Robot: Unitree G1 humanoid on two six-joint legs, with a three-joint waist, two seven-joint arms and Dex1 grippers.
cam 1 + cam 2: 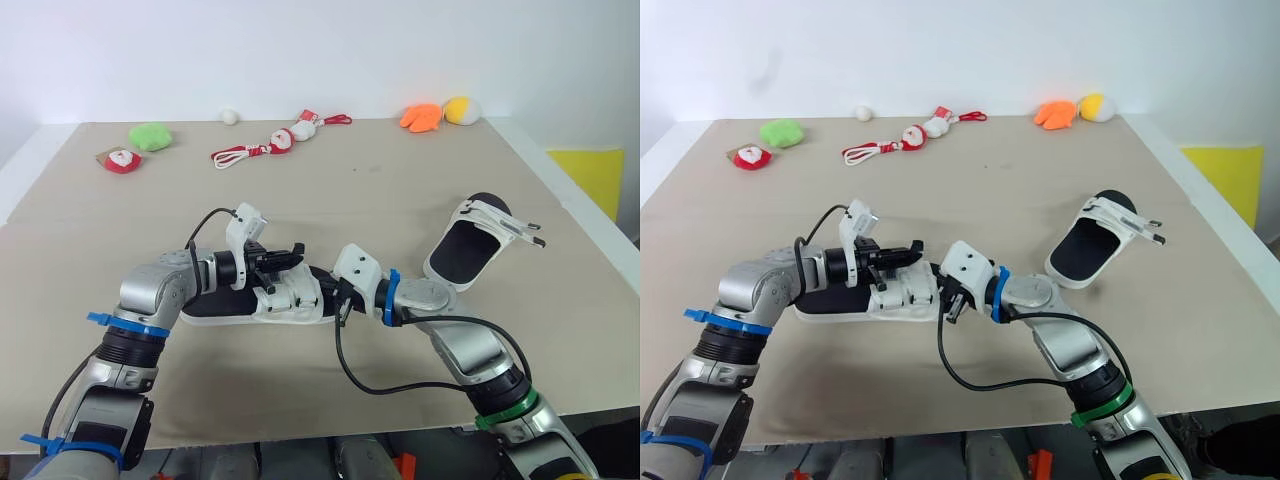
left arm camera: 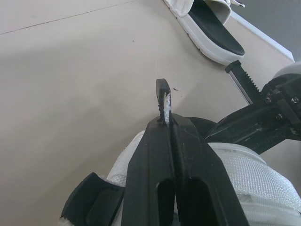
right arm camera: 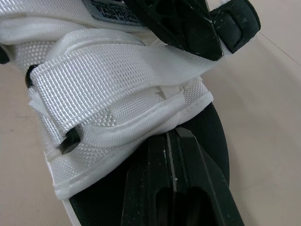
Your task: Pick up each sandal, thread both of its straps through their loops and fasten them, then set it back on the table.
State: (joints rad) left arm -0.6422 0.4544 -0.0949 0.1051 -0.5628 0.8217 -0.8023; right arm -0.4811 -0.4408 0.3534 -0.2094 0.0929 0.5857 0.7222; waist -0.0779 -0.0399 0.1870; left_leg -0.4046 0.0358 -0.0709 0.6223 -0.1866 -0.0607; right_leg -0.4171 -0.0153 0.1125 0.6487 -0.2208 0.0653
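**Subject:** the near sandal lies sole-down on the bench, between the 2 grippers. All positions below are taken from it.

**Left gripper**: it sits over the sandal's strapped section. Its fingers are closed on a strap end, and the black tip stands proud of the fingertips. Judged purpose: to draw the threaded strap back over the sandal and fasten it down.

**Right gripper**: it is at the sandal's end nearer the second sandal. Its fingers are closed together, set low against the dark footbed and right under the edge of the white upper. Whether they pinch that edge cannot be told. Judged purpose: to steady the sandal against the pull of the other arm.

**Second sandal**: it lies well apart from the near sandal, on the right gripper's side and farther up the bench. Its strap tips jut past its side, and no gripper is on it.

**Assessment:** fastening is in hand on sandal 1 of 2, and that sandal is worked on the bench rather than lifted.

**Risk:** little strap shows beyond the fingertips, so the strap may slip from the fingers before it is fastened.
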